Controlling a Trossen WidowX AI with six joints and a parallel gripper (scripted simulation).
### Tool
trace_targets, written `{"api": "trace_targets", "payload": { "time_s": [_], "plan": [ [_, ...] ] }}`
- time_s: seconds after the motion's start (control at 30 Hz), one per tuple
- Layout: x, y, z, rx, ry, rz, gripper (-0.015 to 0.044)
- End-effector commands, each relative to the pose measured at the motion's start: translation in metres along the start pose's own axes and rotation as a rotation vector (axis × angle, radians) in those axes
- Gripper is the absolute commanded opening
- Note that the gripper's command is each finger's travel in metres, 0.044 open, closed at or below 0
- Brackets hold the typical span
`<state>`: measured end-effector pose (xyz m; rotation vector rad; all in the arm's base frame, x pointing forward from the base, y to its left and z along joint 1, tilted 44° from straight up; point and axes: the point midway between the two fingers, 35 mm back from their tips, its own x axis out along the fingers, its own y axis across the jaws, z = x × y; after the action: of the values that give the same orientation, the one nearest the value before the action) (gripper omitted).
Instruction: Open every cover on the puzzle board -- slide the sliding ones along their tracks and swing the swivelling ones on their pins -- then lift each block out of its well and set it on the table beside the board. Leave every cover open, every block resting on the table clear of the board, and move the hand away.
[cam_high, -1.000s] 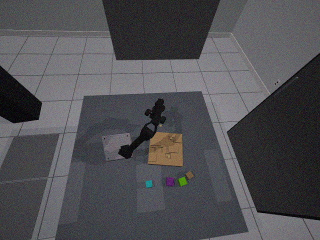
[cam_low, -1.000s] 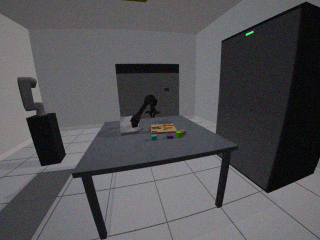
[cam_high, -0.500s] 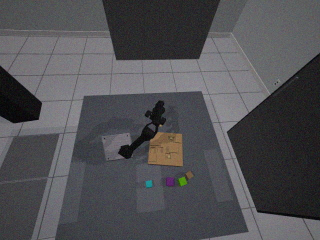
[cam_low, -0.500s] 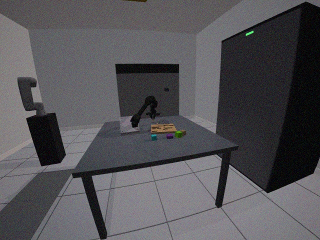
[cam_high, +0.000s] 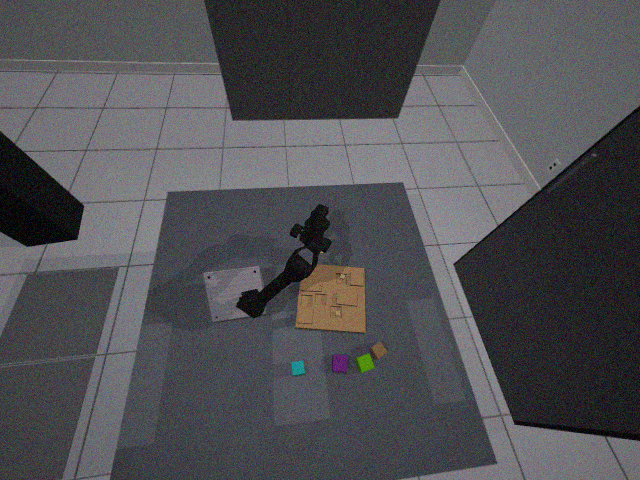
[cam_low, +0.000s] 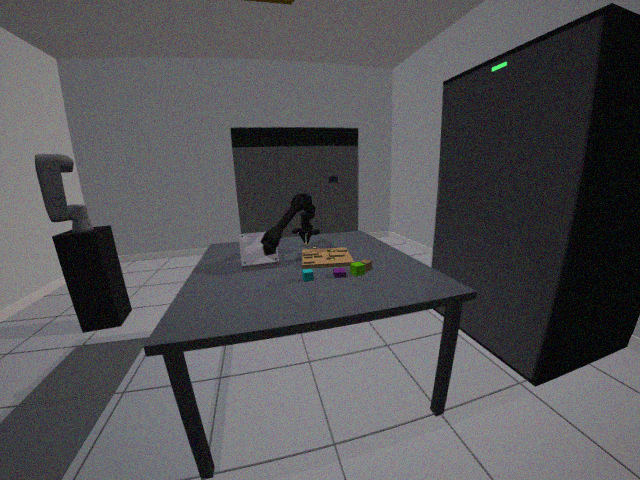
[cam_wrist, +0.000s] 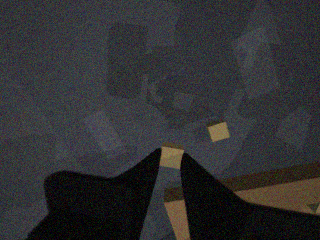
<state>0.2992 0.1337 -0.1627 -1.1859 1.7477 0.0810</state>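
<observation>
My gripper (cam_low: 306, 240) (cam_wrist: 171, 154) is shut on a small tan block, held above the table just beyond the board's back left corner. Another small tan block (cam_wrist: 219, 131) lies on the table behind the board. The wooden puzzle board (cam_high: 356, 323) (cam_low: 323, 265) (cam_wrist: 280, 194) has several rectangular outlines and recesses on top. Two small light pieces, one near the back (cam_high: 342, 277) and one near the front (cam_high: 337, 312), show in it; whether they are blocks or knobs is unclear, as is how far each cover stands open.
Cyan (cam_high: 297, 367) (cam_low: 308, 274), purple (cam_high: 340, 363) (cam_low: 339, 272), green (cam_high: 364, 362) (cam_low: 357, 268) and brown (cam_high: 378, 350) (cam_low: 367, 265) cubes stand in front of the board. A pale plate (cam_high: 222, 294) (cam_low: 253, 253) lies under the arm's base, left of the board.
</observation>
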Motion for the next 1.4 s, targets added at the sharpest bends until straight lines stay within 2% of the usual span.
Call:
{"api": "trace_targets", "payload": {
  "time_s": [0.0, 0.73, 1.17, 1.2, 1.37],
  "plan": [
    [0.009, 0.000, -0.002, -0.006, 0.006, -0.004, 0.0080],
    [0.040, 0.001, -0.006, -0.006, 0.009, -0.006, 0.0080],
    [0.036, 0.000, -0.005, 0.000, 0.005, -0.002, 0.0421],
    [0.034, 0.000, -0.004, 0.000, 0.005, -0.002, 0.0440],
    [0.019, 0.000, -0.003, -0.001, 0.005, -0.002, 0.0440]
  ]
}}
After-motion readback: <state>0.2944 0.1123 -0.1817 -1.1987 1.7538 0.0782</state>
